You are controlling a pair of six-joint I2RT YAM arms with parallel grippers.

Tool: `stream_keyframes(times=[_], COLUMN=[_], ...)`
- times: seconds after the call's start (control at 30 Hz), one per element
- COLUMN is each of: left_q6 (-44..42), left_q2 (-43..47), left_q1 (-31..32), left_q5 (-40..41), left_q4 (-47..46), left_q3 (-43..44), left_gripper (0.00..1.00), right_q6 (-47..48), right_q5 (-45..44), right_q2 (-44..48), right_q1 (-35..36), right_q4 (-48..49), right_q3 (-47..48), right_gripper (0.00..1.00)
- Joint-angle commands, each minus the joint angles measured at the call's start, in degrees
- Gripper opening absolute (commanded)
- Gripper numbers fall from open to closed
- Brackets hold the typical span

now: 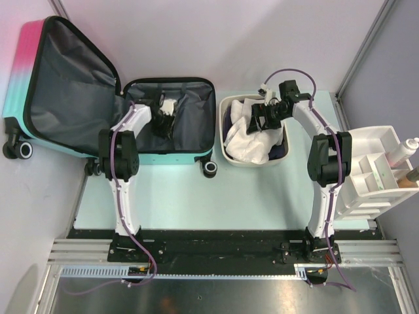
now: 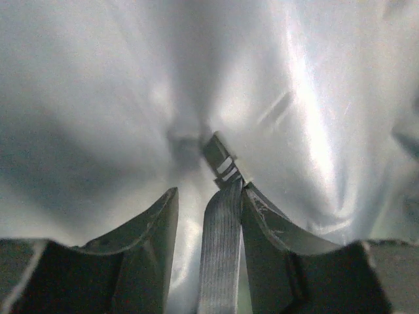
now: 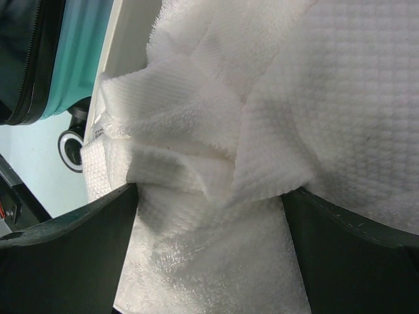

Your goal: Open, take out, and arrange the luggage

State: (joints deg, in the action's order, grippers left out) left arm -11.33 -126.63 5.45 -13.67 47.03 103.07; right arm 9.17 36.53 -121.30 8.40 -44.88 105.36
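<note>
The luggage (image 1: pixel 177 157) lies open on the table, its pink-to-teal lid (image 1: pixel 62 82) leaning back at the left and its base showing dark lining. My left gripper (image 1: pixel 162 118) reaches down into the base. In the left wrist view a grey ribbed strap (image 2: pixel 221 248) with a buckle (image 2: pixel 222 163) runs between the fingers of the left gripper (image 2: pixel 209 190). It touches the right finger, with a gap to the left one. My right gripper (image 1: pixel 262 118) (image 3: pixel 211 190) stands open over white towels (image 3: pixel 196 131), a finger on either side of a fold.
The towels fill a white tub (image 1: pixel 255 163) right of the luggage, with something dark blue underneath. A white compartment organiser (image 1: pixel 373 170) holding a bottle (image 1: pixel 406 149) stands at the table's right edge. A luggage wheel (image 3: pixel 71 149) sits close to the tub.
</note>
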Motion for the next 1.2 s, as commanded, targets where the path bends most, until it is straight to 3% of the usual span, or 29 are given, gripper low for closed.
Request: stream_keyframes(times=[0.0,0.1,0.2,0.37,0.6,0.93,1.17], left_q6=[3.9,4.1,-1.5,-7.7,-7.9,1.6,6.3], left_q2=[0.1,-3.4,-1.7,8.0,12.6,-4.0,-10.0], left_q1=[-1.0,-1.0,-0.2,5.1,11.2,13.4,10.6], left_q5=[-0.6,-0.5,-9.0,-15.7,-22.3,-16.1,-13.2], left_q4=[-8.3,-8.8,-8.6,-8.1,-5.5,-4.3,-4.5], left_q3=[9.6,17.5,19.1,5.6,-8.3,-2.7,4.0], left_gripper=[0.47,0.48,0.50,0.50,0.45,0.34,0.35], right_q6=[1.2,1.3,1.6,1.7,1.8,2.3,1.1], right_q5=[-5.7,-5.4,-5.2,-5.2,-5.5,-5.6,-5.7], right_q2=[-2.7,-3.1,-3.2,-2.5,-1.8,-1.5,-1.4], right_q1=[-2.4,-2.8,-2.9,-3.1,-4.1,-4.4,-5.7], right_q4=[-0.7,-0.8,-0.8,-1.0,-1.1,-1.2,-0.6], right_q3=[-0.1,0.2,0.4,-0.1,-0.9,-0.9,-1.5], right_gripper=[0.98,0.98,0.98,0.98,0.98,0.98,0.98])
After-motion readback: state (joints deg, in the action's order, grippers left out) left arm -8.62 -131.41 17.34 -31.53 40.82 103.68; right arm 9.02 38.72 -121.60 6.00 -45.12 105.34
